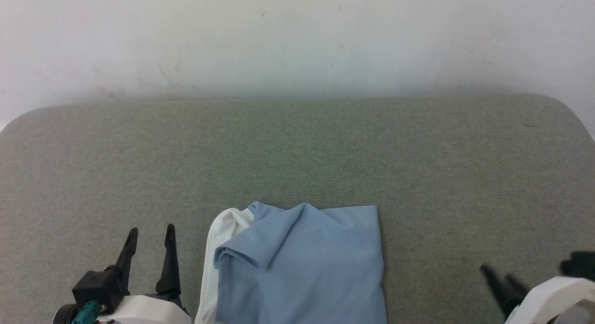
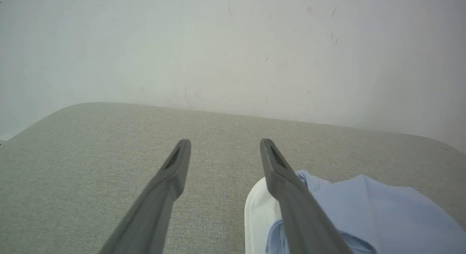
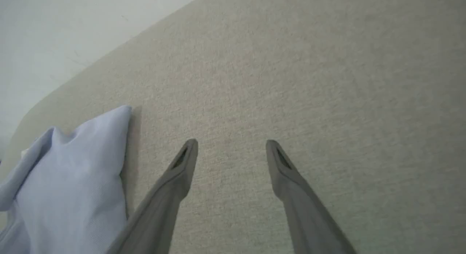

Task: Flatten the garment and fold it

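The garment (image 1: 302,268) is lying folded up in a light blue rectangle on the grey-green padded surface (image 1: 325,152), with its white collar (image 1: 218,240) poking out on its left side. The left gripper (image 1: 152,228) is hovering just left of the garment, jaws spread wide and gripping nothing. The right gripper (image 1: 496,273) is hanging well off to the garment's right, jaws also gaping wide and empty.

The light blue polo shirt (image 1: 307,268) is soft, matt, fine-knit cloth. The rounded grey-green table top (image 1: 418,166) is covered in coarse, matt woven fabric. The long dark fingers of the left gripper (image 1: 152,228) seem matt plastic. The white wall (image 1: 297,36) is matt and scuffed.
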Controlling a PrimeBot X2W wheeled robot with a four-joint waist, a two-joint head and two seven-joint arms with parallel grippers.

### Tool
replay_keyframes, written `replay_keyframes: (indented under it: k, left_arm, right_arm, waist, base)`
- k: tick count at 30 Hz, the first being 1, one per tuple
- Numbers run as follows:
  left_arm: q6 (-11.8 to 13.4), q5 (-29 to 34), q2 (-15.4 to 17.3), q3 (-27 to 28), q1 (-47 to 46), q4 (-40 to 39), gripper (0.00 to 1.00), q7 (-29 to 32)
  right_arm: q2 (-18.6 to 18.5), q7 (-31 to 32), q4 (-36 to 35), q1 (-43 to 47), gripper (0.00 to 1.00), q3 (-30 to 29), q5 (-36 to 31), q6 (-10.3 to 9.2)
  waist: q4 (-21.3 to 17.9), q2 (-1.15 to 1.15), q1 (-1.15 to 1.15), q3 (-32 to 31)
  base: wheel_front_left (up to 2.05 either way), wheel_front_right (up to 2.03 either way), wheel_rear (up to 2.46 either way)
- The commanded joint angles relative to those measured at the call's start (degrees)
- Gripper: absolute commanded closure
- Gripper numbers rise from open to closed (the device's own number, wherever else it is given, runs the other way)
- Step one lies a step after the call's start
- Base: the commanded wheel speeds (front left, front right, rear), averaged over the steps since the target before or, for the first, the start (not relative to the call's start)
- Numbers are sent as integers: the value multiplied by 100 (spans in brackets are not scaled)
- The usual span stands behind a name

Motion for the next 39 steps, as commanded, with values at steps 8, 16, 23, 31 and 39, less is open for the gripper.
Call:
replay_keyframes:
  k: [8, 16, 23, 31, 39]
  left_arm:
    - [-107, -10, -92, -68, 0, 121, 0, -28]
    - [-178, 0, -136, -115, -105, 176, 0, -30]
    - [-198, -28, -151, -139, -140, 244, 0, -15]
    - [-173, -66, -147, -141, -93, 290, 0, -2]
    - [-138, -92, -192, -121, 16, 234, 0, -11]
  right_arm:
    - [209, 2132, 1165, -552, 0, 283, 1975, -3]
    - [224, 1978, 2168, -1354, 0, 1302, 3484, -3]
    - [225, 1751, 2865, -1805, 100, 2022, 3604, -3]
    - [-128, 1243, 2352, -1979, 100, 2767, 2776, -3]
    - [-1241, 832, 1419, -2158, 100, 3738, 666, -3]
  waist:
    - [219, 0, 0, -13]
    - [382, 0, 0, 63]
    - [423, 0, 0, 91]
    - [285, 0, 0, -37]
    - [-236, 0, 0, -118]
  base:
    - [0, 0, 0]
    - [0, 0, 0]
    - [0, 0, 0]
    - [0, 0, 0]
    - [0, 0, 0]
